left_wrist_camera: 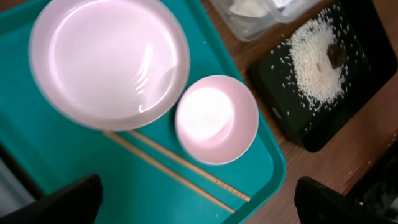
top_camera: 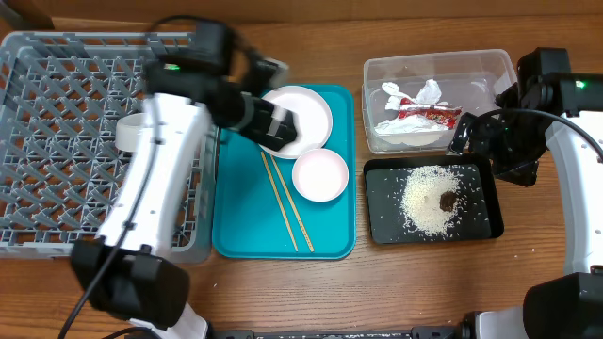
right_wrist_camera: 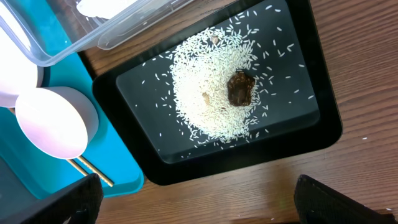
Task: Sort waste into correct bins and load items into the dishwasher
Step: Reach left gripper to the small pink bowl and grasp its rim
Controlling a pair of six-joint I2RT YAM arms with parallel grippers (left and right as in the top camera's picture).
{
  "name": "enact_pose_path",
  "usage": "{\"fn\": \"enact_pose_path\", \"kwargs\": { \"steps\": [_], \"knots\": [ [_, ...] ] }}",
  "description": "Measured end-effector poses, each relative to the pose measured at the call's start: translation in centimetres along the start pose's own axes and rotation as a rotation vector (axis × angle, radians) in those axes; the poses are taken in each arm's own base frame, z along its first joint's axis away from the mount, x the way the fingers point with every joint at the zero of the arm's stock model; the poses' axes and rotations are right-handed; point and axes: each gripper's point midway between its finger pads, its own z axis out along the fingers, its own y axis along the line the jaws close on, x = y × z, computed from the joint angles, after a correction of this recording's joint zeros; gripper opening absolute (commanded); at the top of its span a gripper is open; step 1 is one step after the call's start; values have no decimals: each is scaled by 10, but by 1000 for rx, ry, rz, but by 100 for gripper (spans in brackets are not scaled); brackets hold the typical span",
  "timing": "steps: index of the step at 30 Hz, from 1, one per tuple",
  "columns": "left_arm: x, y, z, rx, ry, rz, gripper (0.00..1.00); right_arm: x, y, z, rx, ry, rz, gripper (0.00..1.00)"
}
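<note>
The white plate (top_camera: 306, 108) (left_wrist_camera: 109, 59), the small white dish (top_camera: 320, 174) (left_wrist_camera: 214, 118) and two chopsticks (top_camera: 287, 202) (left_wrist_camera: 180, 165) lie on the teal tray (top_camera: 236, 226). My left gripper (top_camera: 275, 122) (left_wrist_camera: 199, 205) hangs open and empty above the plate's near edge. The clear tub (top_camera: 377, 71) holds the red-and-white wrapper (top_camera: 429, 115) and the white napkin (top_camera: 424, 92). The black tray (top_camera: 382, 226) (right_wrist_camera: 323, 124) holds rice (top_camera: 424, 198) (right_wrist_camera: 211, 93) and the brown lump (top_camera: 447, 201) (right_wrist_camera: 240, 88). My right gripper (top_camera: 476, 137) (right_wrist_camera: 199, 205) is open and empty above it. The grey bowl is hidden.
The grey dish rack (top_camera: 57, 141) fills the left side, and my left arm crosses its right part. A small white round thing (top_camera: 129, 132), perhaps the cup, sits in the rack beside the arm. Bare wood table (top_camera: 424, 282) lies in front of the trays.
</note>
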Motion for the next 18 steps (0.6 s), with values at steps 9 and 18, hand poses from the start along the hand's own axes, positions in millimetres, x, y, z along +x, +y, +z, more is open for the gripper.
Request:
{"fn": "enact_pose_path", "kwargs": {
  "steps": [9, 18],
  "knots": [
    [6, -64, 77, 26, 153, 187, 98, 0, 0, 0, 0, 0, 0, 100],
    [47, -82, 155, 27, 383, 245, 78, 0, 0, 0, 0, 0, -1, 100]
  ]
}}
